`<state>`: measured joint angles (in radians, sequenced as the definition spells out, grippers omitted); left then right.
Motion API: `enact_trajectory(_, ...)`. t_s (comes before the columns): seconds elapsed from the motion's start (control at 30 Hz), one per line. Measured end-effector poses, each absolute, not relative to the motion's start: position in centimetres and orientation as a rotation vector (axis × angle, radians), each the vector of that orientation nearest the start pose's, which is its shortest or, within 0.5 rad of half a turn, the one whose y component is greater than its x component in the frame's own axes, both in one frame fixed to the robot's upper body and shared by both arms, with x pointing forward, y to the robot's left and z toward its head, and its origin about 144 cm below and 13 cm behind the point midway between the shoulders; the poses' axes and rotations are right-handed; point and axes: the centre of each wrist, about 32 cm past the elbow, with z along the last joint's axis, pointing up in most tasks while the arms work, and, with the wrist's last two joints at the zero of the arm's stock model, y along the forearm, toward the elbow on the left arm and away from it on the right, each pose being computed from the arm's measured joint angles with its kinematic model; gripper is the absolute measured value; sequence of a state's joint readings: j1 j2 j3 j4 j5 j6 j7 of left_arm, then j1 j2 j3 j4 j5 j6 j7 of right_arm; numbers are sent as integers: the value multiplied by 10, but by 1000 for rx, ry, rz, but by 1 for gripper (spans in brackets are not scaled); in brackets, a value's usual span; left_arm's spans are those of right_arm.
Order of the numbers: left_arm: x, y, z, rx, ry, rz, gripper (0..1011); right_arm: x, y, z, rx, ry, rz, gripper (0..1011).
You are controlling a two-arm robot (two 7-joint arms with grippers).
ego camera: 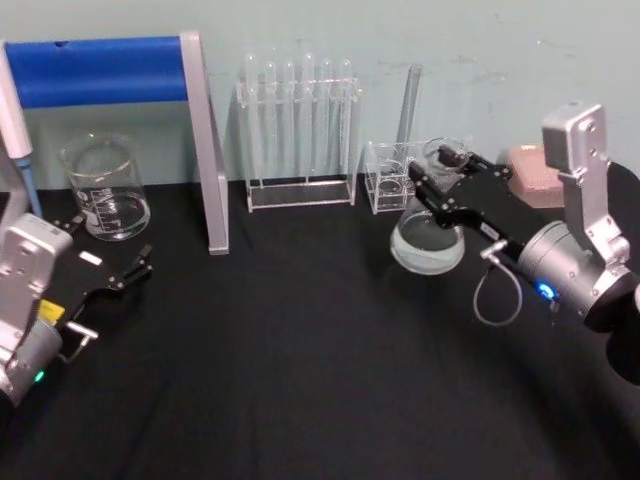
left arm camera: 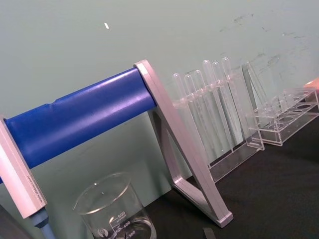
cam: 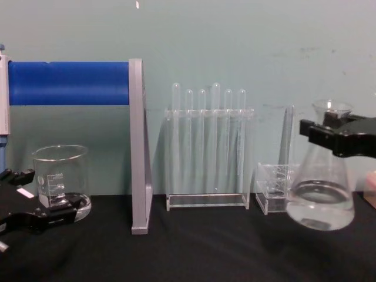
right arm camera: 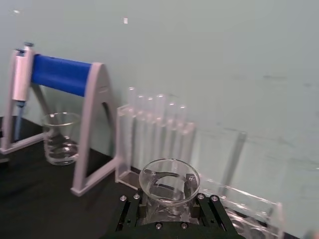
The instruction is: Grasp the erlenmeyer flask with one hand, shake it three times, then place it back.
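A: "Two grippers. Which one has the glass?"

B: "The right gripper (ego camera: pixel 437 172). Its jaws are clamped on the neck of the erlenmeyer flask (ego camera: pixel 428 245), just under the flared rim. Some clear liquid lies in the wide base."

A: "Where is the flask?"

B: "Upright at the right of the black table (ego camera: pixel 300 360), just in front of a small clear rack (ego camera: pixel 385 180). Its base is held clear of the table."

A: "And the other arm?"

B: "The left gripper (ego camera: pixel 110 245) sits low at the left, fingers spread and empty, near the beaker (ego camera: pixel 105 190) by the blue-barred stand (ego camera: pixel 205 150)."
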<state>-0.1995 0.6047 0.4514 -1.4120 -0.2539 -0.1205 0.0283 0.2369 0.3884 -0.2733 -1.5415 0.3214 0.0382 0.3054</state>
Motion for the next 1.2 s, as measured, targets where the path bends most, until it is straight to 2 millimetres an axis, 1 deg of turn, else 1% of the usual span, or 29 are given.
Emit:
enact_trajectory(0.17,489,310,1140,305,-285,1248,1001,518,-271,1205,-43,-133,-1082,456)
enact_trajectory(0.53,489,310,1140,305,-285,1248,1001,521,-276,1206,-46,-134,-1116,456)
enact_trajectory(0.9,489,310,1140,304,-285,1248,1001,518,-270,1205,-47,-128,-1081,456)
enact_trajectory(1.2,489,310,1140,305,-285,1248,1001,510,-261,1205,-41,-120,-1022,456)
